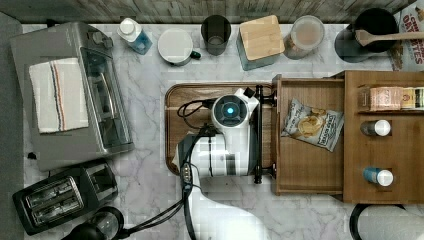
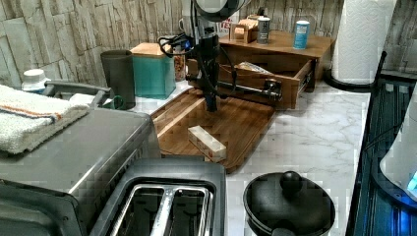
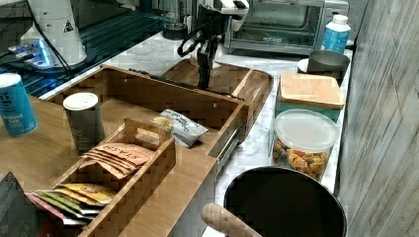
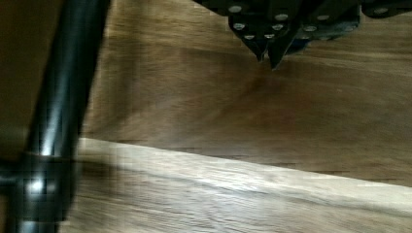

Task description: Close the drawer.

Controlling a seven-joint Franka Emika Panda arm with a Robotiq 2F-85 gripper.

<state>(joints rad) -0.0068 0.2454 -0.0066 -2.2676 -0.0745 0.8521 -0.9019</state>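
The drawer stands pulled out of the cabinet toward the top view's left, with a chip bag lying inside. Its black bar handle runs across the front. My gripper hangs fingers-down over the dark wooden tray, a short way from the handle on the side away from the drawer, not touching it. In the wrist view the gripper is shut on nothing, tips just above the tray wood, and the handle passes alongside. From the right view the gripper sits just beyond the drawer front.
A white block lies on the tray's near end in the left view. Canisters and a teal box line the back wall. A toaster oven and toaster stand at the top view's left. The cabinet top holds bottles.
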